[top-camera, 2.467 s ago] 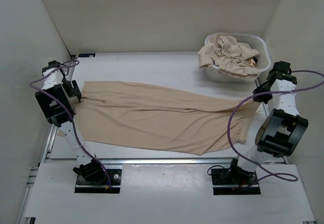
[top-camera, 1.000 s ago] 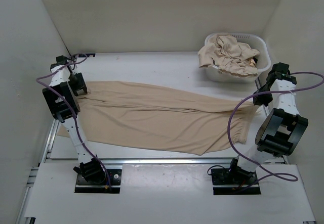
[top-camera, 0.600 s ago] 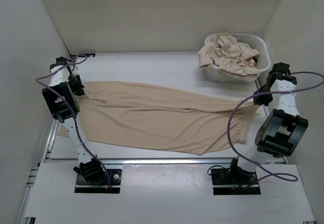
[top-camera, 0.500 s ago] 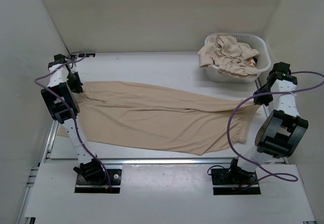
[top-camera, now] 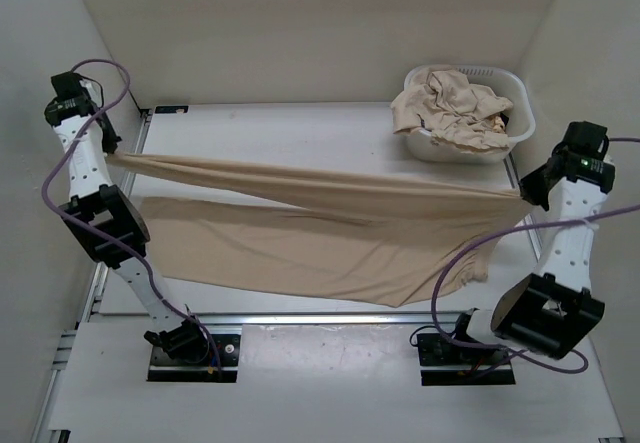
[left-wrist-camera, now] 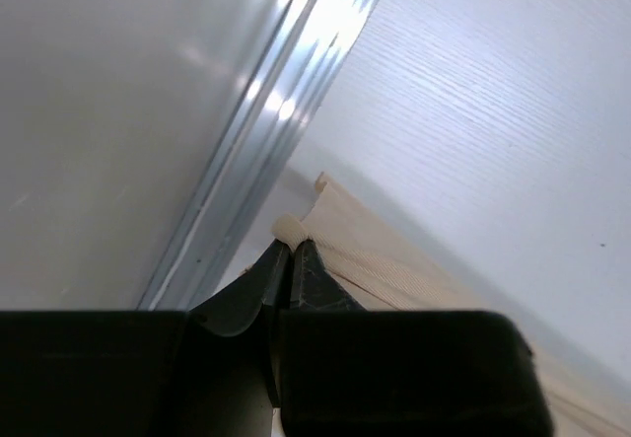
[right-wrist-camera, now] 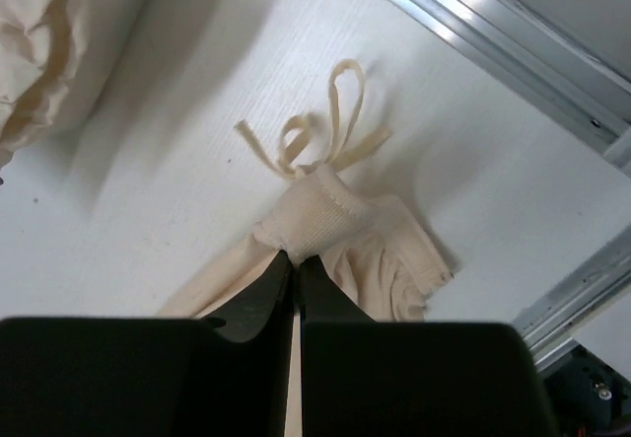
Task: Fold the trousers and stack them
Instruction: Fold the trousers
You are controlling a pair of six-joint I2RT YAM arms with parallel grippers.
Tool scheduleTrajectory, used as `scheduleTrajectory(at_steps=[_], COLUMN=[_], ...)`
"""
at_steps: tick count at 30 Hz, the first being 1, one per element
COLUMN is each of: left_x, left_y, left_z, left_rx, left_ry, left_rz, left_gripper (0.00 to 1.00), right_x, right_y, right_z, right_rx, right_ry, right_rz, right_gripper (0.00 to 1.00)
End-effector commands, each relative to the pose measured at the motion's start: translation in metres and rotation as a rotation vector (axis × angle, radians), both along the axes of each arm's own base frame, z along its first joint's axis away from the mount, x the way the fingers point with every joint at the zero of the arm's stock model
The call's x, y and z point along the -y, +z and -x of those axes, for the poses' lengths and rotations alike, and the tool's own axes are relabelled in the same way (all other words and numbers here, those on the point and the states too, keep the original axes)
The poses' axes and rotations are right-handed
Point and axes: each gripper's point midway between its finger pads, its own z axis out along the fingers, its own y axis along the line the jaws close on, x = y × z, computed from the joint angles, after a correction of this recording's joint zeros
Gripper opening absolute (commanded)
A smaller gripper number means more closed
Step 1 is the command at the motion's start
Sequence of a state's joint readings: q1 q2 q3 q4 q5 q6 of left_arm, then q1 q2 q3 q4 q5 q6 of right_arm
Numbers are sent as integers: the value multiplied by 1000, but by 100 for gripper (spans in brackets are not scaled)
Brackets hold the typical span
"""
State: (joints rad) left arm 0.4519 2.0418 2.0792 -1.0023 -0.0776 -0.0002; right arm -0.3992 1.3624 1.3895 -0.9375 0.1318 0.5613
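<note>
The beige trousers (top-camera: 300, 225) lie across the table, their far edge lifted and stretched taut between both arms. My left gripper (top-camera: 108, 149) is raised at the far left and shut on the trousers' hem corner (left-wrist-camera: 292, 230). At the right, my right gripper (top-camera: 522, 193) is shut on the ribbed waistband (right-wrist-camera: 317, 217), whose drawstring (right-wrist-camera: 325, 131) dangles loose. The near leg of the trousers still rests flat on the table.
A white slotted laundry basket (top-camera: 512, 91) holding crumpled beige clothes (top-camera: 450, 108) stands at the back right. Aluminium rails (top-camera: 120, 203) run along the table's left and right sides. White walls enclose the table on three sides.
The left gripper closed on the hem corner. Both arms then rose and pulled apart, lifting the trousers' far edge off the table into a taut line.
</note>
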Motion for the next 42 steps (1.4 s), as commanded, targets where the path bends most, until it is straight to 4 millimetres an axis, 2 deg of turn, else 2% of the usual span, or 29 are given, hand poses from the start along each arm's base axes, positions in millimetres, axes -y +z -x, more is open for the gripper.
scheduleTrajectory(at_steps=[1,4,5,6,8,9,11,13,14,15,17,18,19,20,21,22,24,26,27,28,29,31,32,34,35,37,38,40,42], left_x=[-24,-31,-29,-32,-34,-32,-32,-36,-35,-37,-34,-37,-36,-35,-34,-35,-32,-27,-27,-21,-18,-15,-14,-23,-23,-30,-30,-31,-28], left_y=[33,23,4,-6,-27,-35,-49,-47,-50,-37,-32,-14,-6,-3,23,25,41,47,56,40,36,32,13,1,-17,-35,-50,-65,-90], left_z=[42,71,84,93,108,110,108,99,92,79,64,50,42,37,24,22,18,23,32,40,46,60,73,94,107,127,141,153,170], left_rx=[2,-42,-91,-122,-177,-197,-225,-209,-210,-172,-163,-112,-93,-93,-28,-27,11,22,32,-6,-22,-38,-89,-135,-188,-250,-303,-346,-418], left_ry=[113,157,167,183,201,200,193,189,178,169,150,143,134,130,119,119,112,105,115,106,105,114,123,166,180,220,237,251,263], left_rz=[-98,-88,-63,-56,-26,-15,8,8,8,-13,-34,-59,-69,-77,-107,-108,-125,-121,-126,-99,-91,-84,-60,-54,-37,-28,-18,7,48], left_gripper=[14,14,14,14,14,14,14,14,14,14,14,14,14,14,14,14,14,14,14,14,14,14,14,14,14,14,14,14,14], right_x=[11,0,-6,-13,-24,-28,-35,-32,-29,-24,-12,-8,1,3,4,8,9,5,4,3,-3,-5,-8,-12,-14,-19,-18,-14,-15], right_y=[-2,-22,-26,-48,-68,-85,-94,-99,-94,-91,-74,-67,-53,-45,-37,-20,-14,-14,-18,-16,-34,-43,-60,-70,-83,-91,-95,-101,-108], right_z=[43,76,86,99,111,114,108,95,88,80,57,48,31,23,14,7,5,18,27,37,51,71,85,98,109,119,123,132,138], right_rx=[-43,-84,-93,-149,-188,-210,-184,-164,-151,-141,-113,-98,-68,-50,-24,2,1,-13,-27,-14,-56,-63,-103,-118,-158,-184,-194,-223,-247], right_ry=[-91,-112,-112,-111,-109,-103,-101,-101,-100,-100,-99,-108,-106,-110,-113,-111,-111,-119,-129,-142,-154,-176,-198,-204,-211,-216,-230,-248,-254], right_rz=[23,-8,-12,-38,-82,-105,-148,-167,-160,-156,-143,-141,-127,-138,-144,-132,-132,-126,-133,-128,-148,-147,-169,-173,-179,-182,-189,-168,-168], right_gripper=[0,0,0,0,0,0,0,0,0,0,0,0,0,0,0,0,0,0,0,0,0,0,0,0,0,0,0,0,0])
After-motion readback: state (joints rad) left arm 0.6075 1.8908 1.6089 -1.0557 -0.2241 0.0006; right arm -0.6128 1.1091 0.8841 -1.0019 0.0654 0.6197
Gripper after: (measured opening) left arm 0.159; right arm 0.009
